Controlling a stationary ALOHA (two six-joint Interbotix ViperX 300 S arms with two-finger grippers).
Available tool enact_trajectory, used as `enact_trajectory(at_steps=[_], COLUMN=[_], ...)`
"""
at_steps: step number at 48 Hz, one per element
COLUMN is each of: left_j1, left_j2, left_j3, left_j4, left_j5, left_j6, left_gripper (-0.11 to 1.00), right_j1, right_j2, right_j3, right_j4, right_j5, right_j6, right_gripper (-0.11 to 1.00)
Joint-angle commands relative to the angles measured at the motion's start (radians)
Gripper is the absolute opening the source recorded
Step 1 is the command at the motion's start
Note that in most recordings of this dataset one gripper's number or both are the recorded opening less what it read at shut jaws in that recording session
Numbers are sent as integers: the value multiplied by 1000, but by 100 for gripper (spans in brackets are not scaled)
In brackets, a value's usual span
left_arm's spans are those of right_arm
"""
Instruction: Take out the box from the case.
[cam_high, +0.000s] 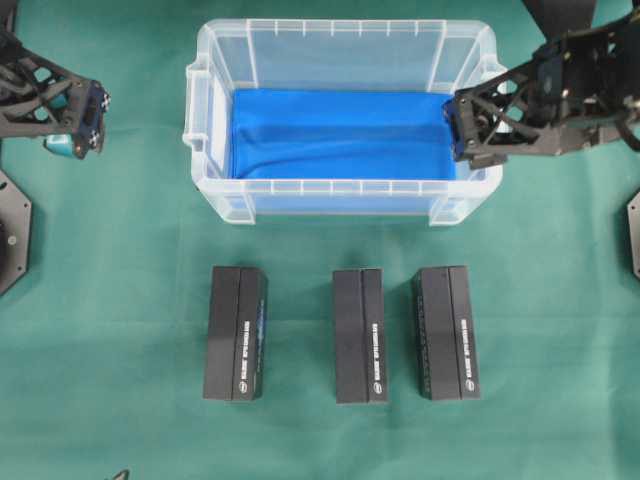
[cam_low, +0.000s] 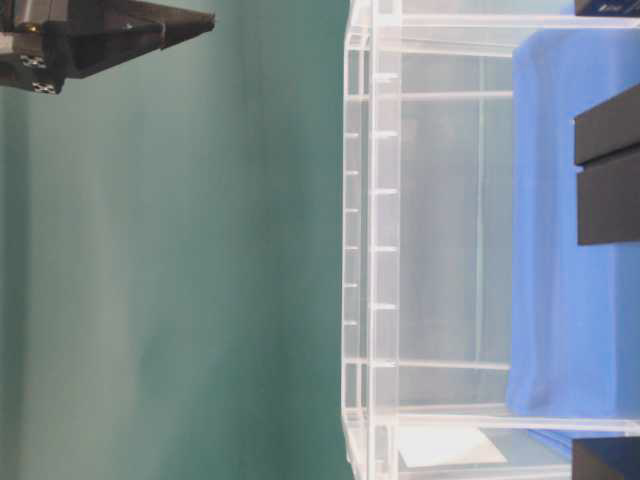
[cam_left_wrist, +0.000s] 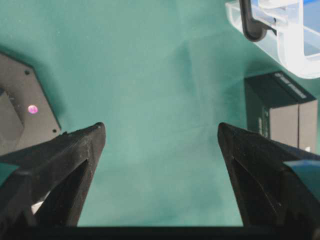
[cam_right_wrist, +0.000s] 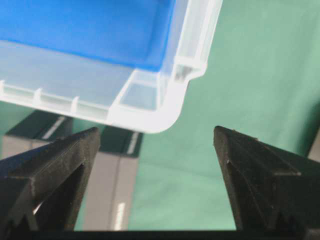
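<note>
Boxes (cam_high: 237, 334) bear illegible white print.

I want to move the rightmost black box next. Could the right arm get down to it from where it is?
Probably yes: the right gripper hangs open over the case rim's right end, and nothing lies between it and the rightmost black box.

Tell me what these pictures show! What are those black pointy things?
They are the tips of two robot arms, each ending in jaws that pinch. One picture looks down from above, one looks from table height, and two come from cameras riding on the arms' wrists. On the green cloth stands a clear plastic case with a blue cloth inside. Three black boxes, left, middle and right, lie in front of it. The left gripper and right gripper are open and hold nothing.
</note>
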Motion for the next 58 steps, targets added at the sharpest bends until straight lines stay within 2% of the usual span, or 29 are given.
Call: enact_trajectory(at_steps=[1,10,18,23,28,32,40,44,50,58], left_j1=[-3,-5,-5,-3,-5,-5,-5,-11,-20,-32], left_j2=[-9,-26,-80,-124,-170,-204,-245,-253,-250,-241], left_j3=[-11,-5,34,60,81,97,107,110,110,110], left_j4=[2,3,6,6,11,17,15,15,14,15], left_j5=[-5,-31,-95,-146,-195,-230,-268,-285,-293,-288], left_j6=[3,3,3,15,41,103,239,278,281,284], left_gripper=[97,97,97,97,97,97,97,97,97,97], right_j1=[-2,-3,-3,-2,-2,-3,-2,-2,-2,-2], right_j2=[-43,-163,-318,-399,-459,-488,-511,-508,-500,-502], right_j3=[11,115,224,281,328,362,411,416,417,419], right_j4=[-18,-34,-92,-115,-120,-118,-104,-103,-103,-106], right_j5=[0,8,2,-11,-21,-25,-25,-23,-20,-11], right_j6=[-37,-52,-64,-97,-161,-235,-454,-529,-558,-569], right_gripper=[89,89,88,86,80,74,56,47,37,37])
